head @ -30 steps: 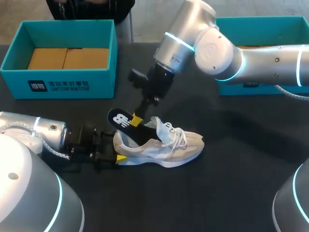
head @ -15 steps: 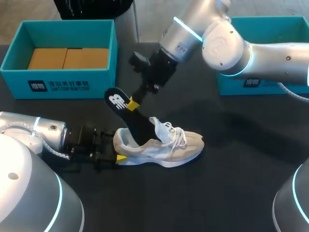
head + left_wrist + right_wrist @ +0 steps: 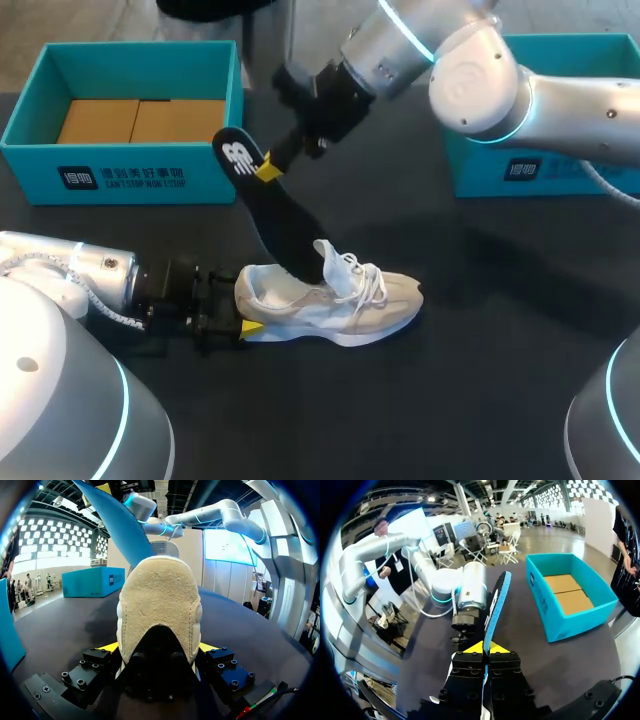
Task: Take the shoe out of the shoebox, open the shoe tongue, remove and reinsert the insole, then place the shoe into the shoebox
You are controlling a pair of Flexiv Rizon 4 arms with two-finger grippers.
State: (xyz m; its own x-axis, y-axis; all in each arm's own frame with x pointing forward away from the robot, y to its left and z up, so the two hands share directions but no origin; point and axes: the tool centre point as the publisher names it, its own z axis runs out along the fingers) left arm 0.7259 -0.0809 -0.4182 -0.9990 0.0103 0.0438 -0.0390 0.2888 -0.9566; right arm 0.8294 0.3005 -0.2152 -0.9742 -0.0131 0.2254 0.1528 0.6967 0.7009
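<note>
One shoe [image 3: 345, 303], one insole [image 3: 272, 215] (toe seemingly inside it), two shoeboxes [image 3: 130, 172].

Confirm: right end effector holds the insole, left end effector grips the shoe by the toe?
Not the toe: the left wrist view shows the left end effector gripping the shoe by the heel. The right end effector does hold the insole.
</note>
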